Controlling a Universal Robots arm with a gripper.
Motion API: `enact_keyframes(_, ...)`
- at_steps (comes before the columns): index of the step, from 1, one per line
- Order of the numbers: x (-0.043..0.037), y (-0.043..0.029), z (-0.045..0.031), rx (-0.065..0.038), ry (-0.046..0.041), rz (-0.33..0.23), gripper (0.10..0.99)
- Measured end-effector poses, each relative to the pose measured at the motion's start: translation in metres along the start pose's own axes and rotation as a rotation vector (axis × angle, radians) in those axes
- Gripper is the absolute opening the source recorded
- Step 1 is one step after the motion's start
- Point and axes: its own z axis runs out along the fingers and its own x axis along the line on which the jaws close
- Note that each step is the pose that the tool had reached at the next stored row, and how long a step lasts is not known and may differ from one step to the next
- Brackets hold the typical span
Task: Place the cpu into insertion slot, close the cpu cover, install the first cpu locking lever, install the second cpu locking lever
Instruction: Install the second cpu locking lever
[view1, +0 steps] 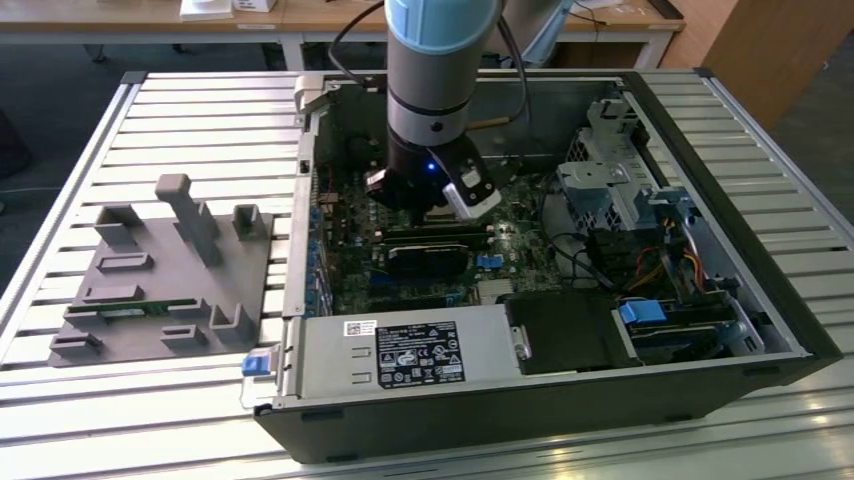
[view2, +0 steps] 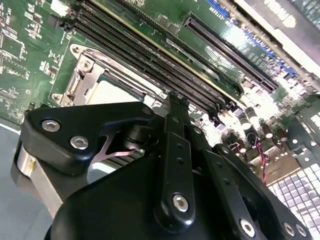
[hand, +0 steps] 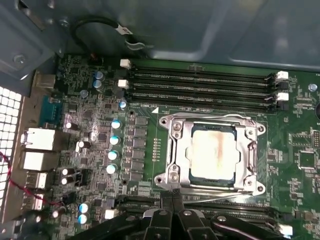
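Observation:
In the first wrist view the cpu (hand: 214, 152), a pale silvery square, lies flat in the insertion slot (hand: 186, 172). The cpu cover (hand: 176, 150) is folded down around it as a shiny frame. Thin lever rods run along two opposite sides of the frame. My gripper (hand: 172, 200) is shut, its fingertips together right at the socket's edge beside one rod. The second wrist view looks past the gripper (view2: 175, 102) linkage to the cpu (view2: 112, 92) and cover (view2: 82, 82). In the exterior view the gripper (view1: 430, 212) hangs low inside the case, over the board.
Long black memory strips (hand: 200, 85) run beside the socket. The grey computer case (view1: 534, 410) lies open on a slatted table (view1: 134, 420), with a power supply (view1: 400, 355) at the front and a drive cage (view1: 614, 180) on the exterior view's right. A grey fixture block (view1: 160, 280) stands left.

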Motion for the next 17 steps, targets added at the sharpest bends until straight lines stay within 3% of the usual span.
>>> enact_keyframes(7, 0.0006, -0.0017, 0.0084, -0.019, -0.0008, 0.0, 0.106)
enact_keyframes(17, 0.0022, -0.0109, 0.0074, -0.068, -0.0039, -0.001, 0.106)
